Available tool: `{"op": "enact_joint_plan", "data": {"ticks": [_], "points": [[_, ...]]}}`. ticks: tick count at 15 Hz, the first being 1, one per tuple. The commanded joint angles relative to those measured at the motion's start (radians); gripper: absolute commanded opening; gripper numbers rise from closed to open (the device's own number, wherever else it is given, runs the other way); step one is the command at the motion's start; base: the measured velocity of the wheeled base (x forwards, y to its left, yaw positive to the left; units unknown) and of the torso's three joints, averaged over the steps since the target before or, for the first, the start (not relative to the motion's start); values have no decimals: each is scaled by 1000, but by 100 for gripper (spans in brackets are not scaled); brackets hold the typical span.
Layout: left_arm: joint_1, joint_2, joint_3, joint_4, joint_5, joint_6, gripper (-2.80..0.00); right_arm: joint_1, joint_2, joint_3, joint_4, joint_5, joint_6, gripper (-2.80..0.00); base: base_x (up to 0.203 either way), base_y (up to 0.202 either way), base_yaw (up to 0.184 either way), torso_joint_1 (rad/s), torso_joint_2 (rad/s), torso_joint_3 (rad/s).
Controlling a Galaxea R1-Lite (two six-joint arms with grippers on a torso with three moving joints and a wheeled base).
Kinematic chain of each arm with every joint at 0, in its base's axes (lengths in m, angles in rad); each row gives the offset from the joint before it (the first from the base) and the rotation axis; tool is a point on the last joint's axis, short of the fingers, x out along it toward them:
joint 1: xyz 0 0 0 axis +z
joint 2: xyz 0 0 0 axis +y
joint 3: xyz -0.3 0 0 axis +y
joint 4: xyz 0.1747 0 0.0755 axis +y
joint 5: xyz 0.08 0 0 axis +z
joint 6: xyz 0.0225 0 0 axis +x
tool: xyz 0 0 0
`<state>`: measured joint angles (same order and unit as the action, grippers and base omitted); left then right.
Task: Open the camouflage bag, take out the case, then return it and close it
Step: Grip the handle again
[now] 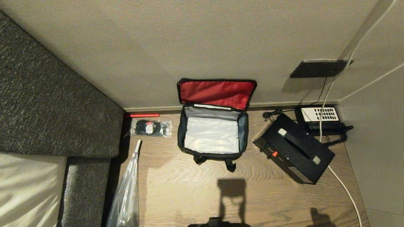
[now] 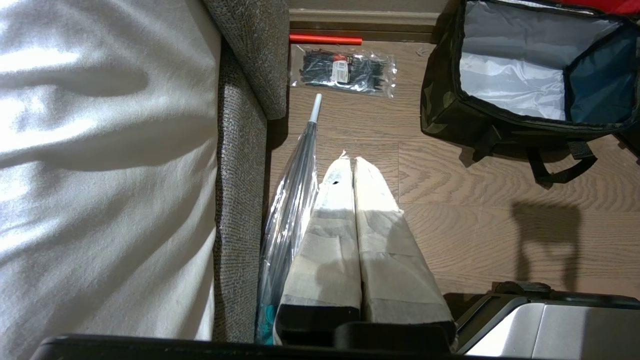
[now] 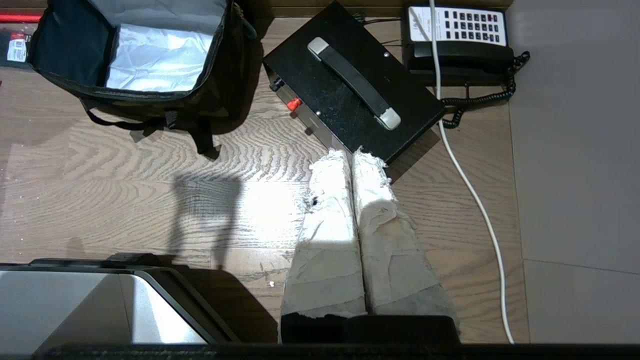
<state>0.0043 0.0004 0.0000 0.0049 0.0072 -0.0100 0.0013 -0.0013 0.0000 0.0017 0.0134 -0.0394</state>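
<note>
Tools point(image 3: 350, 156) shut, case point(image 1: 293, 147) beside open bag point(image 1: 212, 132)

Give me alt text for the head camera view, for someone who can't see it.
An open camouflage bag sits on a wood floor against the wall, red-lined lid flipped up and its pale interior empty. A black case with a handle lies on the floor to the bag's right, in front of a telephone; a packet of black cable ties lies to its left, beside a grey sofa.

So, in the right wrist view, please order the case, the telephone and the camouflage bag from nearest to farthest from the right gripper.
From the right gripper:
1. The case, just beyond the fingertips.
2. The camouflage bag, open, on the case's far side from the telephone.
3. The telephone, behind the case by the wall.
Bag and telephone are fairly close to call.
</note>
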Motion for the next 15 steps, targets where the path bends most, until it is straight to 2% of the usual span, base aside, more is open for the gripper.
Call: {"op": "enact_joint_plan", "data": {"ticks": [1, 15], "points": [[0, -2, 3, 0, 0, -1, -280, 0, -5, 0, 0, 0, -1, -280, 0, 0, 0, 0, 0, 0], [0, -2, 3, 0, 0, -1, -280, 0, -4, 0, 0, 0, -1, -280, 0, 0, 0, 0, 0, 0]]}}
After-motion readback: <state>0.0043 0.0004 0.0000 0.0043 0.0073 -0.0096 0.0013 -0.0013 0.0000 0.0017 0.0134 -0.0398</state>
